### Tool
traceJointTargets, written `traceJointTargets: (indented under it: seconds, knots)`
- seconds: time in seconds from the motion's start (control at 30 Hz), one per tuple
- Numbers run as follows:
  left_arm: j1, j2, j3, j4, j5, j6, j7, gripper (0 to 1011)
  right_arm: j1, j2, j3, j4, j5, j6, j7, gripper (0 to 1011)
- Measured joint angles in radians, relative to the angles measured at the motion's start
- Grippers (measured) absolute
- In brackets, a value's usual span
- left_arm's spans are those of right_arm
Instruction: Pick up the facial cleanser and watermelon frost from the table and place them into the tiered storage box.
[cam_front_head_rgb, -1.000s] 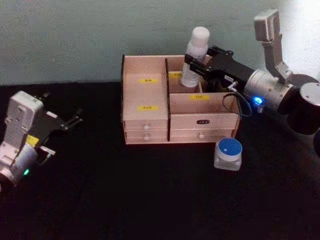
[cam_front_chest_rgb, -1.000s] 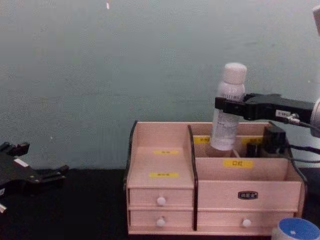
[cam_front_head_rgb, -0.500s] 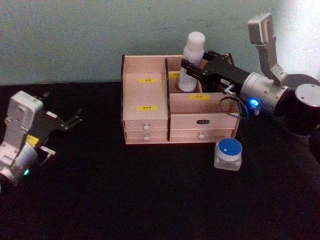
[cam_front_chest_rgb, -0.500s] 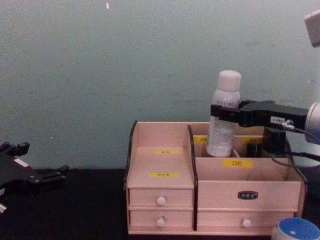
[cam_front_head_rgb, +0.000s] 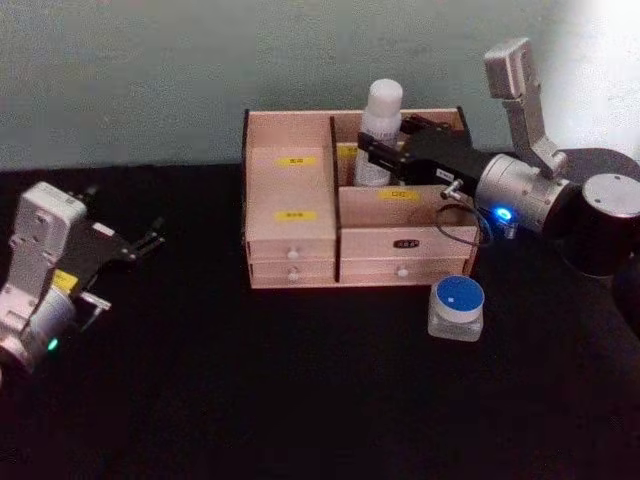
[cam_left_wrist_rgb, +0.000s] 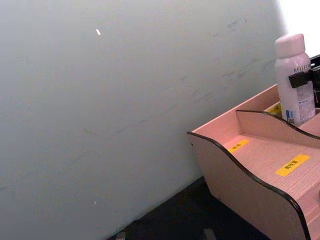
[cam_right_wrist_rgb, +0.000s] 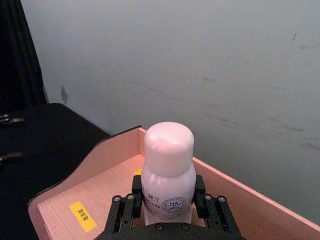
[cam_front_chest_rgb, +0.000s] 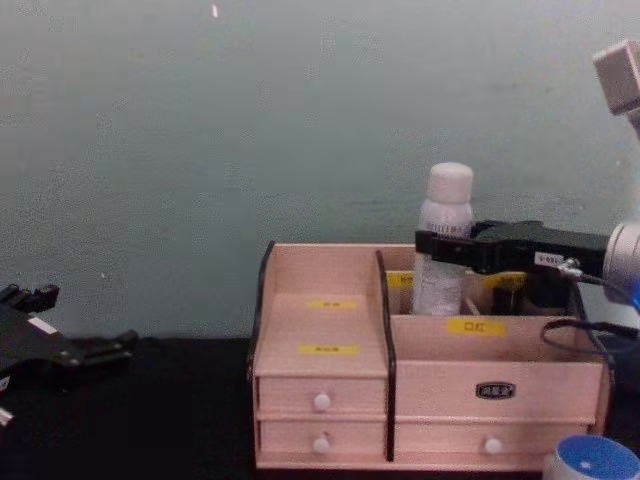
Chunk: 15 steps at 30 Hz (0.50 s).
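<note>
Lower now: the facial cleanser (cam_front_head_rgb: 381, 112) sinks upright into the tiered storage box (cam_front_head_rgb: 290, 130)'s rear compartment, the right gripper (cam_front_head_rgb: 378, 152) clamped on to steady it, perhaps not seated. The watermelon frost (cam_front_head_rgb: 456, 308) waits out front; left gripper (cam_front_head_rgb: 140, 243) parked.

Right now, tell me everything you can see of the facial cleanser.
The facial cleanser is a tall, slim white bottle, plastic by its look, with a rounded white cap and small grey print. It stands upright, its lower part inside a rear compartment in the right half of the tiered storage box, cap above the rim. The right gripper is shut on its body below the shoulder. Whether its base rests on the compartment floor is hidden.
</note>
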Motion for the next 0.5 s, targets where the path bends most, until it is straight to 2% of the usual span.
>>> traceJointTargets:
  seconds: [0.5]
  knots:
    - [0.0, 0.0, 0.0, 0.0, 0.0, 0.0, 0.0, 1001, 0.004, -0.009, -0.008, 0.033, -0.015, 0.005, 0.004, 589]
